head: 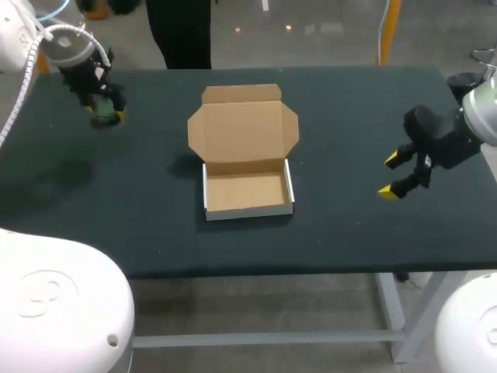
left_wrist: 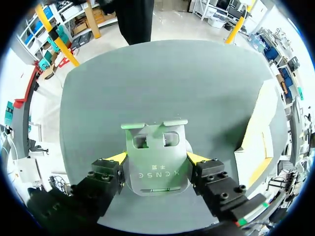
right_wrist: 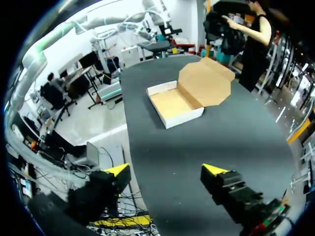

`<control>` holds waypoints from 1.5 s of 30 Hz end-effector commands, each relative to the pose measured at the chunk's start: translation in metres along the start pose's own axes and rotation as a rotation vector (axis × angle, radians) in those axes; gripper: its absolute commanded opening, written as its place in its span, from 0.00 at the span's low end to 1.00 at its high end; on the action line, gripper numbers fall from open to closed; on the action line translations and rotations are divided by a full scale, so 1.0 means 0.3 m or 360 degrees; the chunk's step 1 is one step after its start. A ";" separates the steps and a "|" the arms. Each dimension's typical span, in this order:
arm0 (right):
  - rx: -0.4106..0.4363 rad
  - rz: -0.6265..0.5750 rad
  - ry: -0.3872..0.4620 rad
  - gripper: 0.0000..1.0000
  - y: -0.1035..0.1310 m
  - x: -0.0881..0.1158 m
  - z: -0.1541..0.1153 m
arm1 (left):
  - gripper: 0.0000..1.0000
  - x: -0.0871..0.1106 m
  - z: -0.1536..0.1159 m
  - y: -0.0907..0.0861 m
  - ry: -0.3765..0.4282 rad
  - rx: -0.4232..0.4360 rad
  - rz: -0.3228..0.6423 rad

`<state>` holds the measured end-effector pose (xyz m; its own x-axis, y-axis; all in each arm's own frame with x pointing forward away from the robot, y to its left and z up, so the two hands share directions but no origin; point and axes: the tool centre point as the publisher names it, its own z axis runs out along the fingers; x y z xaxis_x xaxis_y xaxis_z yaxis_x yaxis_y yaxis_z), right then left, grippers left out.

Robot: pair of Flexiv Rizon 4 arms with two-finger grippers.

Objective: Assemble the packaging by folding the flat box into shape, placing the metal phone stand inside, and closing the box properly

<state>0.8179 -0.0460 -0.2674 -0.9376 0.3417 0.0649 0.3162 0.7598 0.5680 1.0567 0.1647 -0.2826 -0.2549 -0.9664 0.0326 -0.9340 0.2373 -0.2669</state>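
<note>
Metal phone stand [left_wrist: 156,164] hangs above the dark tabletop [head: 155,225], clasped from both sides by the left jaws. The cardboard box [head: 247,190], folded into a shallow tray with its lid open, sits well apart to one side of those jaws and well ahead of the right jaws, which are spread wide and hold nothing.
</note>
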 end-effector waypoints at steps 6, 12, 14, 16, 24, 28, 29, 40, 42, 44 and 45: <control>-0.0003 -0.0002 0.0008 1.00 -0.001 -0.001 -0.007 | 0.00 0.071 -0.063 0.053 -0.0033 0.0026 -0.0002; -0.0003 -0.0002 0.0008 1.00 -0.001 -0.001 -0.007 | 0.00 0.133 -0.105 0.092 -0.0043 0.0000 0.0018; -0.0003 -0.0002 0.0008 1.00 -0.001 -0.001 -0.007 | 0.00 0.155 -0.123 0.103 -0.0041 -0.0010 0.0027; -0.0003 -0.0002 0.0008 1.00 -0.001 -0.001 -0.007 | 0.00 0.177 -0.141 0.118 -0.0043 -0.0012 0.0030; -0.0003 -0.0002 0.0008 1.00 -0.001 -0.001 -0.007 | 0.00 0.275 -0.196 0.201 -0.0078 -0.0013 0.0055; -0.0003 -0.0002 0.0008 1.00 -0.001 -0.001 -0.007 | 0.00 0.326 -0.223 0.228 -0.0072 -0.0003 0.0063; -0.0003 -0.0002 0.0008 1.00 -0.001 -0.001 -0.007 | 0.00 0.341 -0.229 0.233 -0.0070 0.0001 0.0063; -0.0003 -0.0002 0.0008 1.00 -0.001 -0.001 -0.007 | 0.00 0.514 -0.265 0.294 -0.0028 0.0005 0.0121; -0.0003 -0.0002 0.0008 1.00 -0.001 -0.001 -0.007 | 0.00 0.546 -0.272 0.309 -0.0023 0.0012 0.0137; -0.0003 -0.0002 0.0008 1.00 -0.001 -0.001 -0.007 | 0.00 0.579 -0.274 0.325 -0.0017 0.0016 0.0158; -0.0003 -0.0002 0.0008 1.00 -0.001 -0.001 -0.007 | 0.00 0.589 -0.275 0.329 -0.0017 0.0018 0.0162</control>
<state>0.8176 -0.0468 -0.2665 -0.9382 0.3398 0.0662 0.3153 0.7596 0.5688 0.9097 0.0307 -0.2260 -0.3541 -0.9348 0.0284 -0.9041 0.3344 -0.2660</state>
